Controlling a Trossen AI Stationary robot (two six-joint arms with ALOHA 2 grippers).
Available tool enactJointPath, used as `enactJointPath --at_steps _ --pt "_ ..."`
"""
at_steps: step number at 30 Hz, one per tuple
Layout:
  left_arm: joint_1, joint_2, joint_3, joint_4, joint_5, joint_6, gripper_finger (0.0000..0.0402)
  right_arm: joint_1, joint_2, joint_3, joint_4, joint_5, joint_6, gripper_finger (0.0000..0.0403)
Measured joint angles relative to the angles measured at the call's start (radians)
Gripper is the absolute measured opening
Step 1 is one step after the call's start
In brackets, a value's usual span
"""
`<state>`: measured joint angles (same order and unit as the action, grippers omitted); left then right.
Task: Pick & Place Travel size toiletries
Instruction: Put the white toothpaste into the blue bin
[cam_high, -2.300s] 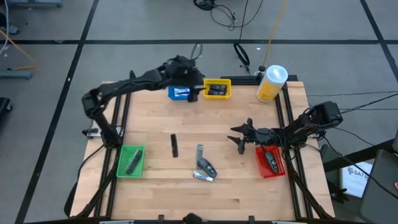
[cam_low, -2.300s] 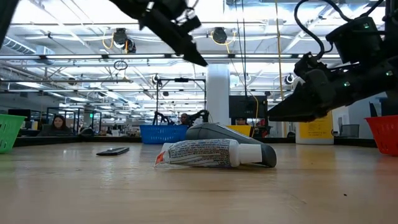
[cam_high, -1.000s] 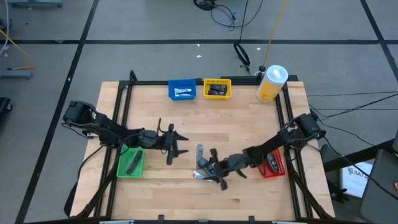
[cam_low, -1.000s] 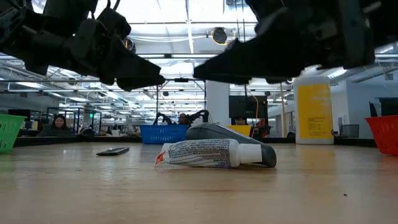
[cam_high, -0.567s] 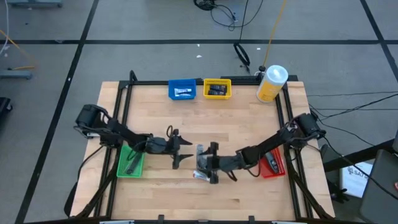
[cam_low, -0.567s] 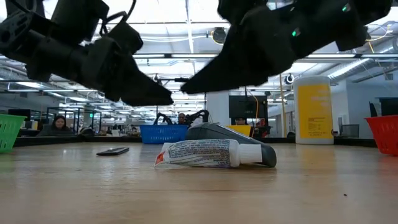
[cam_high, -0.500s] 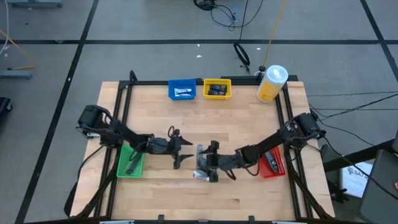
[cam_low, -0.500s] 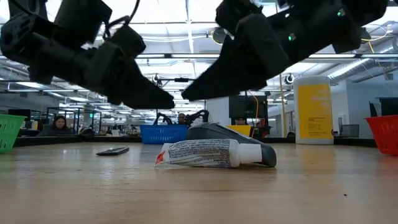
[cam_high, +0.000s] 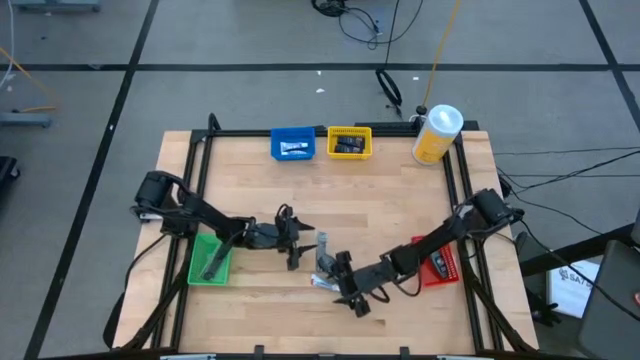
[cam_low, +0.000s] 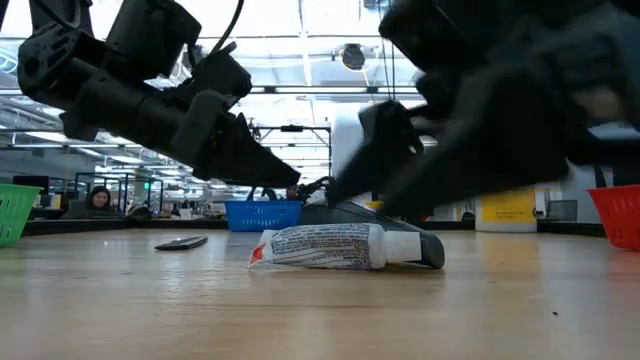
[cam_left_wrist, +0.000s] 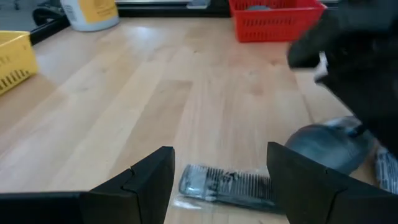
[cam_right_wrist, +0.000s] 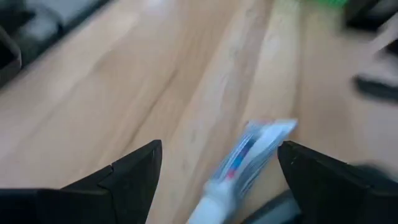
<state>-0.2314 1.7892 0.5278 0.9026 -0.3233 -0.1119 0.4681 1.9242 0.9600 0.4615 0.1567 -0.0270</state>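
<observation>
With items already lying in all four bins, both arms are working mid-table: the open left gripper (cam_left_wrist: 219, 180) is straddling a packaged comb (cam_left_wrist: 227, 185), and the open right gripper (cam_right_wrist: 219, 167) is closing on a white tube (cam_right_wrist: 244, 160).

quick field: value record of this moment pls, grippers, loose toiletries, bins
left gripper: open, over a packaged comb at mid-table
right gripper: open, over a white tube near the front edge
dark item: lying loose on the table
green bin: left side, holds a dark item
blue bin: far edge
yellow bin: beside the blue one
red bin: right side
</observation>
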Motion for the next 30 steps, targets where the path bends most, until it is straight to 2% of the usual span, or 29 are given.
enactJointPath --at_steps 5,9,13,18,21,23,25,30 --pt "-0.007 -0.025 0.0 -0.041 -0.034 -0.022 0.025 0.019 0.066 0.017 0.003 0.029 0.046 0.0291" --pt "-0.016 -0.024 -0.001 -0.039 -0.037 -0.026 0.025 0.017 0.098 0.031 0.01 0.051 0.076 0.0259" --pt "-0.019 -0.024 -0.001 -0.037 -0.034 -0.027 0.025 0.013 0.099 0.031 -0.021 0.074 0.094 0.0202" --pt "0.004 -0.024 0.0 0.017 0.106 -0.168 0.025 0.007 0.077 0.03 -0.036 0.08 0.086 0.0109" --pt "0.008 -0.025 0.005 0.05 0.113 -0.195 0.025 0.005 0.048 0.028 -0.072 0.086 0.077 0.0063" --pt "-0.016 -0.024 0.02 0.041 0.077 -0.099 0.025 0.004 0.017 0.028 -0.096 0.087 0.071 0.0048" --pt "-0.072 -0.024 0.045 0.041 -0.008 0.051 0.025 0.004 -0.015 0.028 -0.114 0.089 0.071 0.0047" --pt "-0.207 -0.024 0.138 -0.043 -0.199 0.386 0.025 0.004 -0.104 0.002 -0.114 0.163 0.083 0.0065"
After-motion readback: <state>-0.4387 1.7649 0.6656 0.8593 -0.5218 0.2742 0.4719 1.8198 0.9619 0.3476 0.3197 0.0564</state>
